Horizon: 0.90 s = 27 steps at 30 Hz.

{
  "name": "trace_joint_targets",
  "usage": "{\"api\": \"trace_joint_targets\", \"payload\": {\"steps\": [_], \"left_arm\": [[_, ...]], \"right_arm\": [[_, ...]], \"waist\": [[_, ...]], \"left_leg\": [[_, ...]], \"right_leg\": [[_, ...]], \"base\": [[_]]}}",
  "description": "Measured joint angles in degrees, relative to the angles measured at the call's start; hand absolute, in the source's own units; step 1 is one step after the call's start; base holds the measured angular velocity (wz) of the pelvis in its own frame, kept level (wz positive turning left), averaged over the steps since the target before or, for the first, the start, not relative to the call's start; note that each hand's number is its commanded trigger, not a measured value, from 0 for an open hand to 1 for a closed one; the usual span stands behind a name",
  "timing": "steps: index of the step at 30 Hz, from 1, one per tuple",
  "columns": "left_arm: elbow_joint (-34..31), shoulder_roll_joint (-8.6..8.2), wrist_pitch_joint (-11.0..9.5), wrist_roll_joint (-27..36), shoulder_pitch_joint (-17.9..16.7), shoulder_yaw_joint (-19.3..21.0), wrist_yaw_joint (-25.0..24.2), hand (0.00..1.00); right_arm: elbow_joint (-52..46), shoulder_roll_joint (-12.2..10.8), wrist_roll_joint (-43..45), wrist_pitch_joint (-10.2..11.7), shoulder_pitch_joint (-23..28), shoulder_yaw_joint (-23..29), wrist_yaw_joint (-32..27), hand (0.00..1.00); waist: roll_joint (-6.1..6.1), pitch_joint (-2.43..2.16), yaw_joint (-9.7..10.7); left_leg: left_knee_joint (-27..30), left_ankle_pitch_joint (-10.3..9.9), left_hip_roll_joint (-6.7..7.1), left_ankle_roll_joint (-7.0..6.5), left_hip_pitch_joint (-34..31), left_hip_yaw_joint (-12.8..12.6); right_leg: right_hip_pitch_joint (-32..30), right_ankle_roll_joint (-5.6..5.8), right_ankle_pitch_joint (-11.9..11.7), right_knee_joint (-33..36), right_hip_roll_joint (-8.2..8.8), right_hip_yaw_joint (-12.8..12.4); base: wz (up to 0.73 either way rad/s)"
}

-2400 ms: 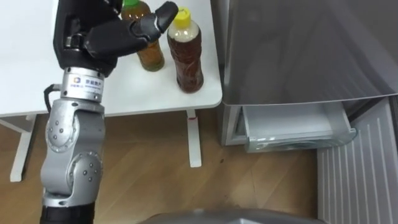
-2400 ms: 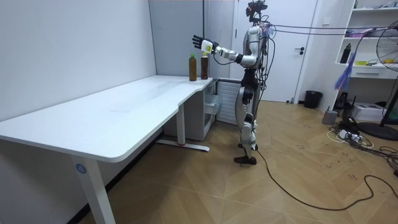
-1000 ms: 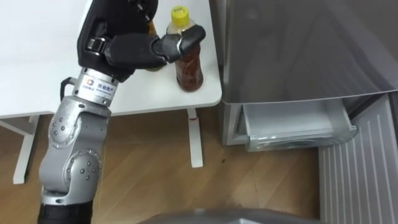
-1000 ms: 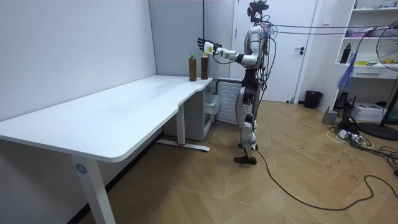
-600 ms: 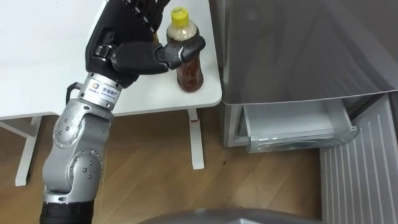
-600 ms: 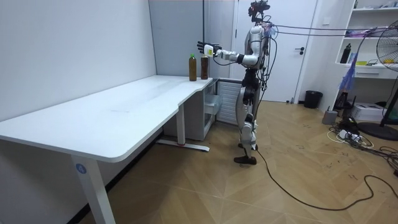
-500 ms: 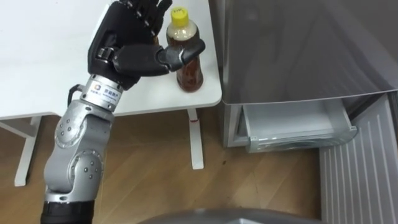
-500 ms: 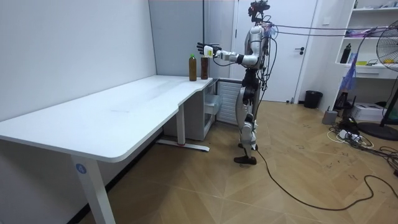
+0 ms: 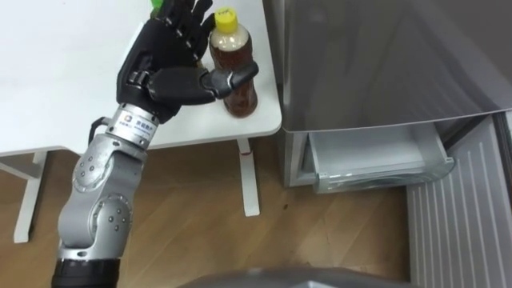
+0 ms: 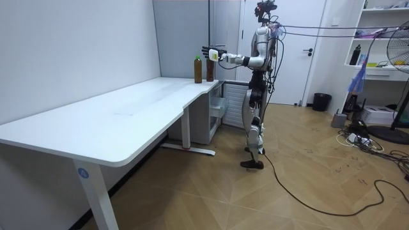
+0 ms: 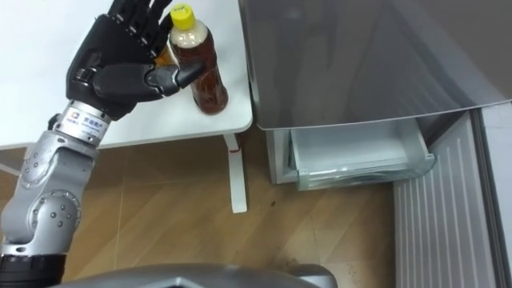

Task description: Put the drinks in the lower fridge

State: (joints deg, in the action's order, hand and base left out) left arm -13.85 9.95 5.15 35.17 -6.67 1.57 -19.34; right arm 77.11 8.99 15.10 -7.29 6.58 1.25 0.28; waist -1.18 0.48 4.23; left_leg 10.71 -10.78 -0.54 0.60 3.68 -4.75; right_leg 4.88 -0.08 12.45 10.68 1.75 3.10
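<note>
Left eye view. Left hand is raised over the white table, near its right edge. Fingers are straight and fanned, pointing up and away. The thumb reaches across the front of the yellow-cap bottle, around the middle of its body; cannot tell if it touches. Nothing is gripped. The bottle stands upright on the table's right corner, brown liquid inside. Green-cap bottle is just left of it, mostly hidden behind the fingers, with the cap showing at the top edge. Grey fridge sits right of the table, close by. Its lower part is open, with a pale drawer showing. A ribbed panel is at lower right.

Room view. Robot stands upright at the table's far end, beside the fridge, with its left arm out level. The hand is at cap height, above the two bottles. Both bottles are upright on the table end.

Right eye view. Same layout. The splayed fingers stand behind and left of the yellow-cap bottle, and the thumb points at its middle.
</note>
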Motion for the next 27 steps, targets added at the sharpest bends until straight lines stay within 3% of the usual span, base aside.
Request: {"api": "trace_joint_targets", "payload": {"steps": [13, 21, 27], "left_arm": [[0.43, 0.0, 0.92, -2.24, -0.2, -0.04, -0.23, 0.0], [0.43, 0.0, 0.95, -4.97, -0.57, -0.26, -0.02, 0.0], [0.38, 0.01, 0.91, -10.62, -0.56, -0.71, 0.25, 0.0]], "right_arm": [[-1.7, 0.18, 0.3, -0.28, 0.23, 0.0, 1.23, 0.0], [-1.67, 0.22, 0.3, -0.28, 0.6, 0.0, 1.18, 0.0], [-1.69, 0.22, 2.11, 0.22, 0.35, -0.01, 1.92, 0.0]], "waist": [[-0.68, -0.19, 0.13], [-0.59, -0.01, 0.21], [-0.04, 0.32, 0.19]], "left_leg": [[0.04, 0.0, 0.0, 0.0, 0.09, 0.09], [0.05, 0.0, 0.0, 0.0, 0.16, 0.15], [0.03, 0.0, 0.0, 0.0, 0.02, 0.12]], "right_leg": [[0.13, -0.02, -0.01, 0.07, -0.02, 0.07], [0.18, -0.01, -0.01, 0.04, -0.02, 0.06], [0.02, 0.01, 0.01, 0.01, -0.01, 0.04]], "base": [[0.0], [0.0], [0.0]]}}
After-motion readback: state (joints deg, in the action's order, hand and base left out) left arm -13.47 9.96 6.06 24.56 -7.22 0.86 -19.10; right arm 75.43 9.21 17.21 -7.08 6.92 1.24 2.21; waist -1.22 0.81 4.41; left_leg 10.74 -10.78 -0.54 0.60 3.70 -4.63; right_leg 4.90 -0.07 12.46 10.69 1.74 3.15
